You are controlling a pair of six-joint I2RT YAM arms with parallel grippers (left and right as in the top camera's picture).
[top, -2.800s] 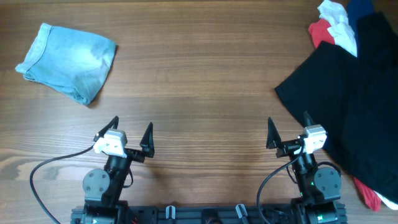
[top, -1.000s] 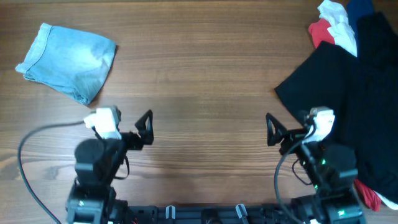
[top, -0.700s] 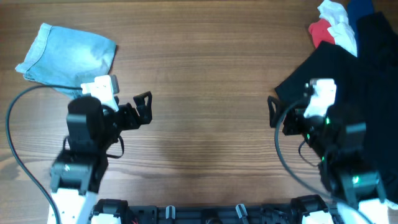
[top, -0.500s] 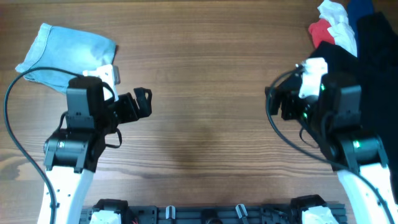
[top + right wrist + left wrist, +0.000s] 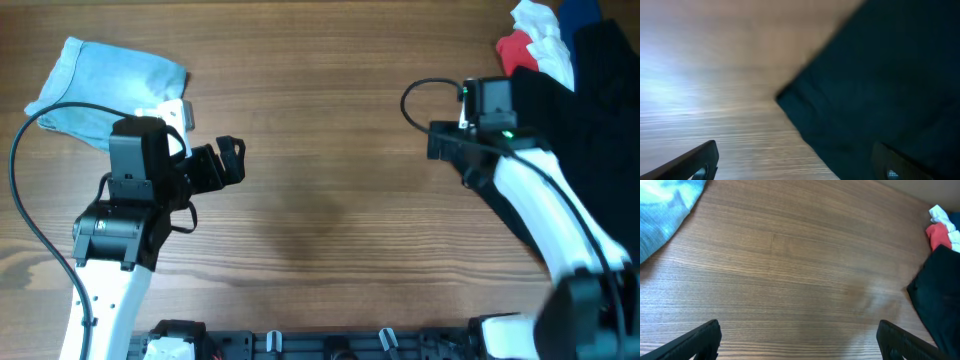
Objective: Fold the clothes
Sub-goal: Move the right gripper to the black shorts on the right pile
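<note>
- Two arms reach out over the wooden table (image 5: 320, 110), whose grain runs side to side.
- The left gripper (image 5: 800, 341) stands wide, its two dark fingertips at the lower corners of its wrist view. Only bare wood lies between them and it holds nothing.
- The right gripper (image 5: 795, 162) is also spread wide and holds nothing. Its wrist view is blurred.
- The black shorts (image 5: 590, 160) lie on the table's right side, reaching its right edge.
- One corner of the black cloth points toward the table's middle, and in the right wrist view it lies ahead of the spread fingers. They do not touch the fabric.
- The light-blue denim shorts (image 5: 105, 90) lie folded flat at the far left corner, well apart from the black shorts and partly under the left arm in the overhead view.
- At the far right corner, a red garment (image 5: 513, 52), a white garment (image 5: 540, 30) and a dark blue piece (image 5: 580, 12) are bunched against the far edge of the black shorts.
- Between the two arms, the middle of the table is open wood from the near edge to the far edge.
- A black cable (image 5: 25, 150) loops beside the left arm.
</note>
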